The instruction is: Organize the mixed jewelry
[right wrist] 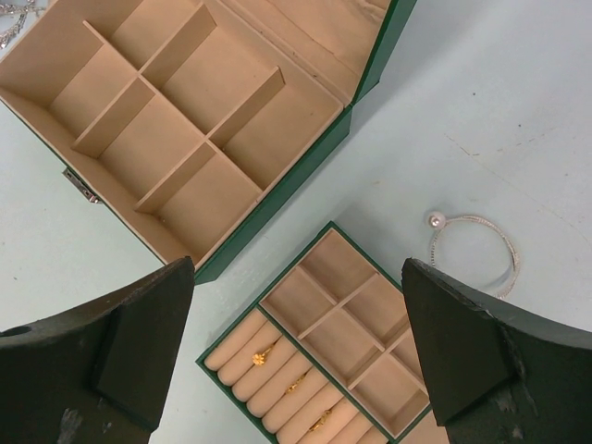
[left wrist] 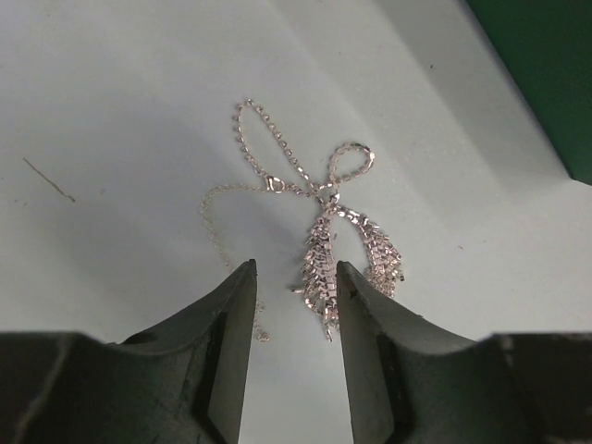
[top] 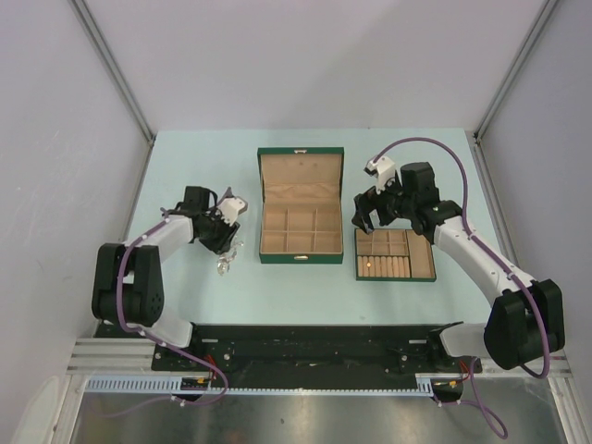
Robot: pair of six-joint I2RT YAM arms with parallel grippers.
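Observation:
A fine silvery chain necklace (left wrist: pixel 277 171) with a pale beaded cluster (left wrist: pixel 324 264) lies loose on the pale table. My left gripper (left wrist: pixel 294 277) hangs just above it, open, its fingertips either side of the cluster's lower end and nothing gripped. From above, this jewelry (top: pixel 225 262) sits just in front of the left gripper (top: pixel 227 222). A thin silvery loop with a pearl (right wrist: pixel 474 248) lies on the table beside the tray. My right gripper (right wrist: pixel 298 268) is wide open and empty above the tray, also seen from above (top: pixel 375 220).
The green tan-lined box (top: pixel 300 205) stands open at the centre, its compartments (right wrist: pixel 176 120) bare. The flat green tray (top: pixel 395 254) lies to its right, with gold rings (right wrist: pixel 264 353) in the tan rolls. White walls close in the table's sides.

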